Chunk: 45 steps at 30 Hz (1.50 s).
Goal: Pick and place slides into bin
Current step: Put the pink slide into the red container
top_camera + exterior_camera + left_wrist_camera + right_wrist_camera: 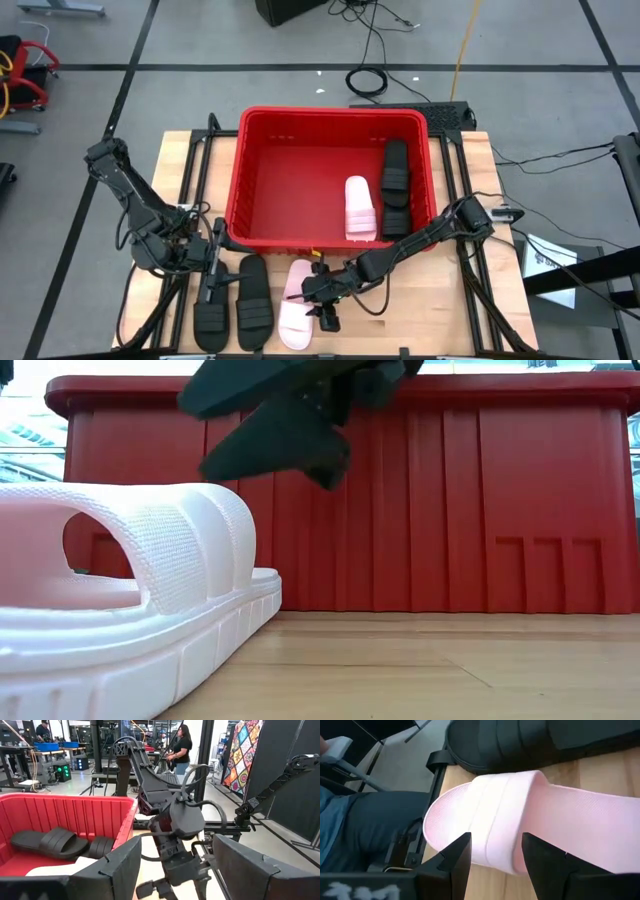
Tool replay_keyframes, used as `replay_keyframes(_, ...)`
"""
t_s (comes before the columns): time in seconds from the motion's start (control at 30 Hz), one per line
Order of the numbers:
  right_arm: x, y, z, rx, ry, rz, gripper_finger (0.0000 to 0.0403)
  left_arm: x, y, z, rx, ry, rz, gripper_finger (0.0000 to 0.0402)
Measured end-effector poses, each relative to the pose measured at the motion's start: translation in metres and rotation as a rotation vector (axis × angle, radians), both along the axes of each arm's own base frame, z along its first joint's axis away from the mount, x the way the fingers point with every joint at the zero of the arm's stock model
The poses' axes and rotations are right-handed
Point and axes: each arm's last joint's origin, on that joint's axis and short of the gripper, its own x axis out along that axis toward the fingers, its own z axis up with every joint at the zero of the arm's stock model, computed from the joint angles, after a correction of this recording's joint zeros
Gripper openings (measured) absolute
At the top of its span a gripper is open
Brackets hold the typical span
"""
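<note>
A pale pink slide (296, 306) lies sole down on the table just in front of the red bin (335, 112); it also shows in the low view (130, 590) and the right wrist view (520, 815). Two black slides (212, 312) (254, 304) lie to its left. Inside the bin lie two black slides (396, 185) and a pale pink one (360, 207). My right gripper (495, 860) is open just above the pink slide on the table, its fingers over the strap, touching nothing. My left gripper (175, 870) is open and empty beside the bin's near left corner, above the black slides.
The bin's near wall (450, 510) stands right behind the pink slide and my right gripper (290, 430). Bare wood lies at the table's near right. People stand in the room beyond the table (180, 745).
</note>
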Motion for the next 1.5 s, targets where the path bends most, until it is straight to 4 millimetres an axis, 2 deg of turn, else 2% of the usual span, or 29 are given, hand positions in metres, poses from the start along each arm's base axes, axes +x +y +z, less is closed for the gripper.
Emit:
replay_keyframes(0.2, 0.015, -0.004, -0.001, 0.034, 0.029, 0.007, 0.0164, 0.0, 0.0, 0.0, -0.001, -0.001, 0.0, 0.025)
replay_keyframes(0.43, 0.017, 0.001, -0.021, 0.112, 0.112, 0.07, 0.0164, 0.0, 0.0, 0.0, 0.008, -0.001, 0.001, 0.025)
replay_keyframes(1.07, 0.016, 0.007, -0.02, 0.166, 0.112, 0.159, 0.0161, 0.0, 0.0, 0.0, 0.008, -0.001, 0.001, 0.025)
replay_keyframes(1.2, 0.016, 0.007, -0.02, 0.157, 0.107, 0.169, 0.0133, 0.0, 0.0, 0.0, 0.007, -0.002, 0.001, 0.025)
replay_keyframes(1.43, 0.019, -0.001, -0.02, 0.148, 0.101, 0.176, 0.0027, 0.0, 0.0, 0.0, 0.007, -0.001, 0.001, 0.025)
replay_keyframes(1.5, 0.02, -0.004, -0.02, 0.155, 0.102, 0.184, 0.0009, 0.0, 0.0, 0.0, 0.006, -0.001, 0.001, 0.025)
